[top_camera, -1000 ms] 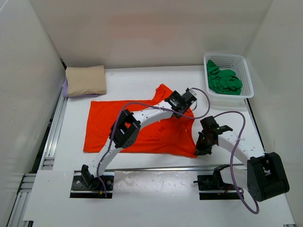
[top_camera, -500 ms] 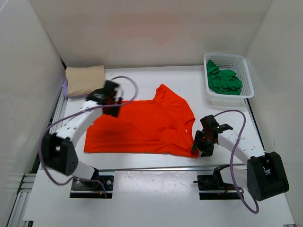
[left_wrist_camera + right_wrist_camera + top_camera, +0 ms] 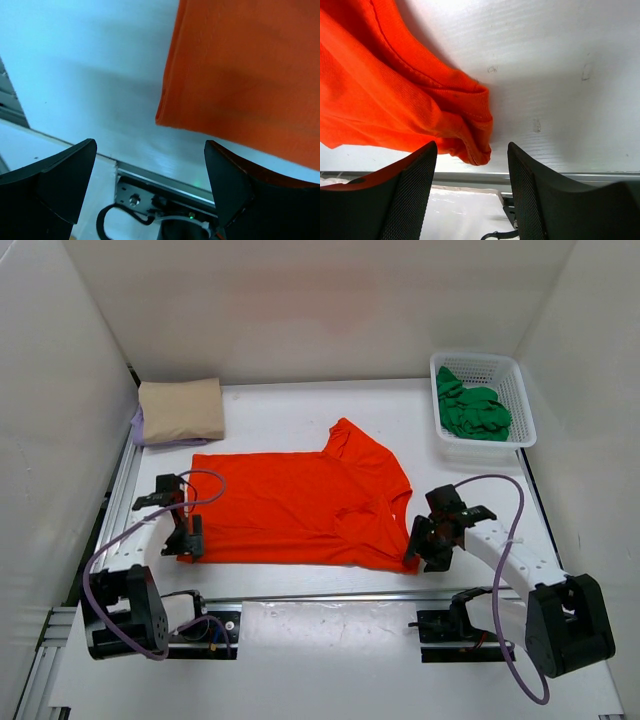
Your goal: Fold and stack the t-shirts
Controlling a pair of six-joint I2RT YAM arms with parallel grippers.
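On table (image 3: 290, 415), orange-red t-shirt (image 3: 300, 505) flat; left gripper (image 3: 187, 538) spread by hem; right gripper (image 3: 418, 545) spread, seemingly astride sleeve.

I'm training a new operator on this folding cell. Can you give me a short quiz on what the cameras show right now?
1. True or false: the green t-shirt lies in the white basket.
2. The orange-red t-shirt is: A folded on the stack; B spread out; C hanging from a gripper.
3. Fill in: the folded beige t-shirt lies on top of the ____ one.

Key: 1 true; 2 B; 3 the lavender t-shirt, whose edge shows under the beige one.
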